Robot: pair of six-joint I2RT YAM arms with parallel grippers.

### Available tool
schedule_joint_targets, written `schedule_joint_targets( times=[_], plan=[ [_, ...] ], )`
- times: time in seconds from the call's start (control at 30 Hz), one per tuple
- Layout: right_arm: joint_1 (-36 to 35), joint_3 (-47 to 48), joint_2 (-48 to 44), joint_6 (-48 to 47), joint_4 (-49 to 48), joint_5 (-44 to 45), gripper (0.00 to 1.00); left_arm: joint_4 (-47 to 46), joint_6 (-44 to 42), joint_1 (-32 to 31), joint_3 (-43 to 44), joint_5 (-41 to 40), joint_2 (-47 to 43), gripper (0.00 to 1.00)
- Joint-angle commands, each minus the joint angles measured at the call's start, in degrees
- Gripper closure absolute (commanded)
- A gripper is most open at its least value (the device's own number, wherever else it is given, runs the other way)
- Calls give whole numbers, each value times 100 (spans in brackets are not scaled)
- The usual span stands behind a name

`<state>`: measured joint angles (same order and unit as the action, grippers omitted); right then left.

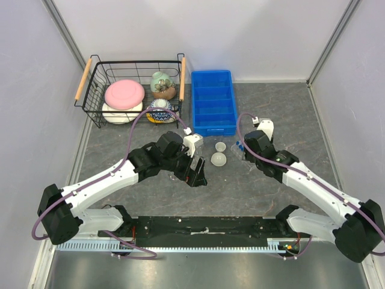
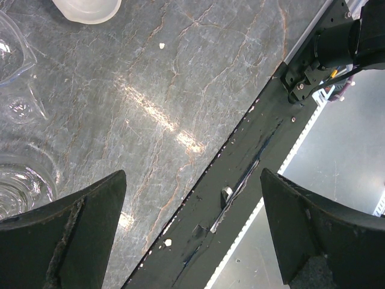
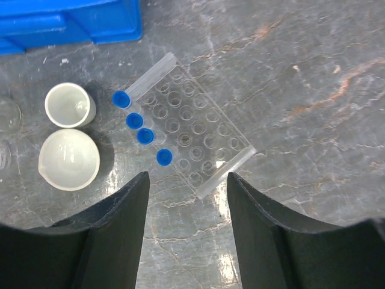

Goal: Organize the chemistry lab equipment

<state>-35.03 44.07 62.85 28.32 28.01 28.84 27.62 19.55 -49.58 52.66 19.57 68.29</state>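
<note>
Both claws are released and hold nothing. The left gripper (image 2: 192,174) has its jaws spread wide over bare table (image 2: 180,90) beside the black front rail (image 2: 252,162), with nothing between them. We see clear glass flasks (image 2: 21,186) just beside one of its fingers. The right gripper (image 3: 187,180) hangs with jaws apart and empty above the near end of the clear tube rack (image 3: 198,141). Four blue-capped tubes (image 3: 144,135) line the rack's edge facing the dishes, but we can't tell whether each sits in a hole. The small round dish (image 3: 69,104) and the wider spouted dish (image 3: 68,158) sit side by side just beside the rack, on the table in front of the blue tray (image 3: 72,21). In the top view the dishes lie between the two grippers. The wire basket (image 1: 135,90) of crockery stands at the back left, next to the tray.
</note>
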Motion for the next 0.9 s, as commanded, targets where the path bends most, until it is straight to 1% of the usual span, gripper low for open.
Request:
schedule_joint_targets(
  times=[0.0, 0.07, 0.17, 0.3, 0.6, 0.73, 0.87],
  plan=[
    [39, 338, -203, 315, 608, 762, 39, -160, -127, 28, 42, 108, -185, 1],
    [127, 347, -46, 376, 688, 947, 39, -195, -109, 28, 25, 135, -211, 1],
    [364, 295, 175, 412, 654, 992, 40, -195, -101, 28, 16, 143, -264, 1],
    [706, 137, 307, 359, 189, 817, 43, -195, -92, 28, -19, 99, -325, 1],
    [1515, -74, 658, 52, -489, -299, 54, -204, -92, 28, -28, 143, -387, 1],
    [1674, -136, 860, -80, -647, -651, 57, -221, -74, 28, -28, 161, -396, 1],
    [1701, -162, 1001, -142, -779, -809, 58, -230, -74, 28, -28, 178, -378, 1]
  ],
)
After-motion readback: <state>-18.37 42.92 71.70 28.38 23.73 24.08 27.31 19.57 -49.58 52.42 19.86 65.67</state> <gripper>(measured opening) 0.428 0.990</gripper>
